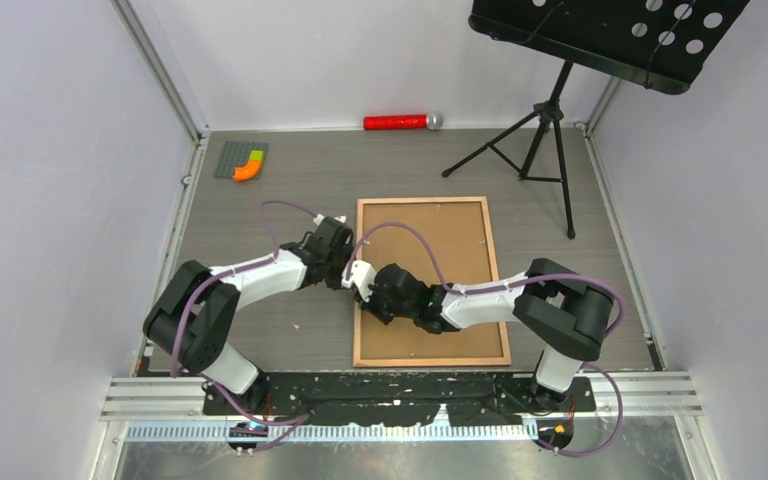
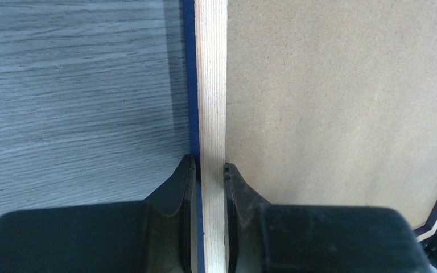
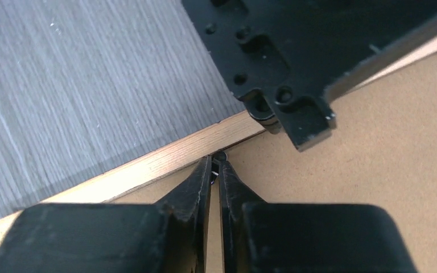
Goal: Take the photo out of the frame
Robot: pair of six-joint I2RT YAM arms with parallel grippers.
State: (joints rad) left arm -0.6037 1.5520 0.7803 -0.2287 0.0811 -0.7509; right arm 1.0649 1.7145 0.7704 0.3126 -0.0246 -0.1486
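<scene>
Tabletop holds frame; left end effector pinches it, right end effector closed.

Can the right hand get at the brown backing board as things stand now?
Probably yes: the right hand, shut, has its tips at the seam between the backing board and the frame. Nothing lies between; the left hand clamps the frame just beside it.

The left arm and the right arm are made of smooth white tube parts joined by chunky black round joints, and a thin purple cable loops along each one. Their bottoms sit on a flat black metal plate dotted with little holes. The left gripper and right gripper are black, each with two dull wedge-shaped fingers.
</scene>
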